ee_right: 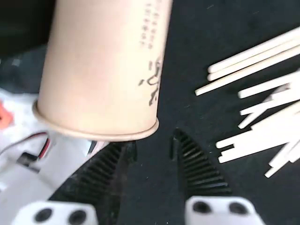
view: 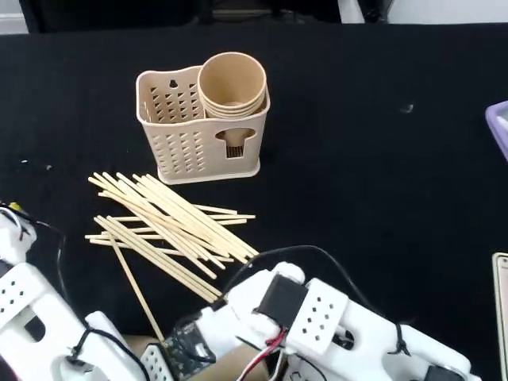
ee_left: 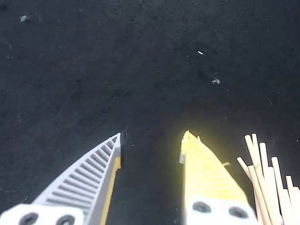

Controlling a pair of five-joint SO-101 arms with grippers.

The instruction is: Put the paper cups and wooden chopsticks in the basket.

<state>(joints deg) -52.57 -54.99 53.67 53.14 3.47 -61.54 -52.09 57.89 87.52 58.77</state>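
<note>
The cup [ee_right: 103, 65] is lying just ahead of the right gripper [ee_right: 153, 140], rim toward it. The gripper is standing open, empty.

Stacked paper cups [view: 232, 83] sit in the right compartment of the basket [view: 182, 135], with chopsticks [view: 167, 226] strewn on the table [view: 357, 182] nearer (slightly left).

Table [view: 373, 167]: black matte surface, evenly lit, a few pale specks. Beyond the table's far edge: dark indistinct band with white patches [view: 444, 9] at both ends. At the table's right edge: lavender container corner [view: 498, 125]; nearer along that edge, cream flat board [view: 501, 305].
</note>
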